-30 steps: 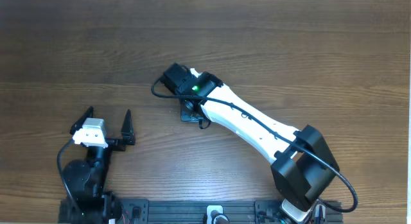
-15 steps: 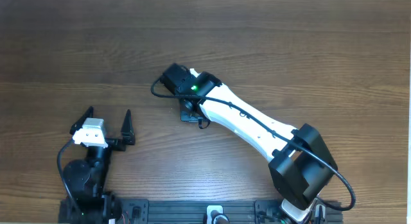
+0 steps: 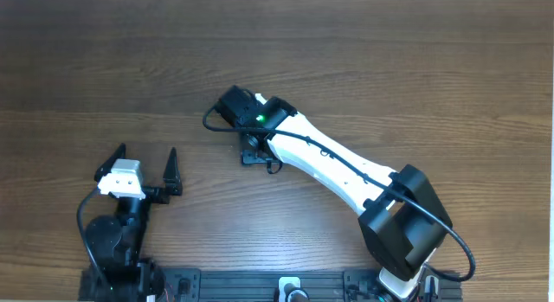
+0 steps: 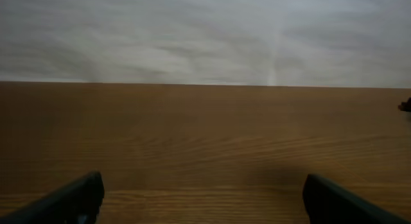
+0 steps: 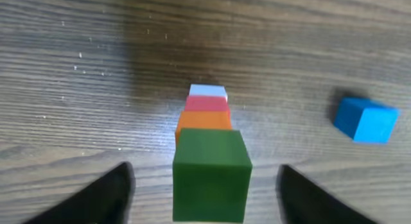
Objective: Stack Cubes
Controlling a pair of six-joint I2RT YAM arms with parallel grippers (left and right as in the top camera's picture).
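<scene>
Since the earlier frames the right arm has shifted a little: its dark elbow block at the lower right of the top view has crept left and up, while the wrist near the middle has barely moved. The left arm sits as it did.

The right hand is released, with its two fingers spread wide at the lower corners of the wrist frame and a clear gap to each side of the green cube between them. That green cube tops a tower: under it come an orange cube, a red cube and a pale cube at the bottom, standing on the bench. Green looks roughly square on orange, though the slant of the view makes it hard to say just how true the column is.

Off to the right of that frame, well apart from the tower, a blue cube lies alone on the wood, turned a little so that a corner faces the camera.

The left hand, at the lower left of the top view, is also spread open and grasps nothing.

Blue looks like the last piece to go up. It lies to the right of the right hand in the wrist frame, and that hand is by far the nearer, so it would do best to rise clear of the tower before crossing, then turn to meet the blue cube's flat faces.
</scene>
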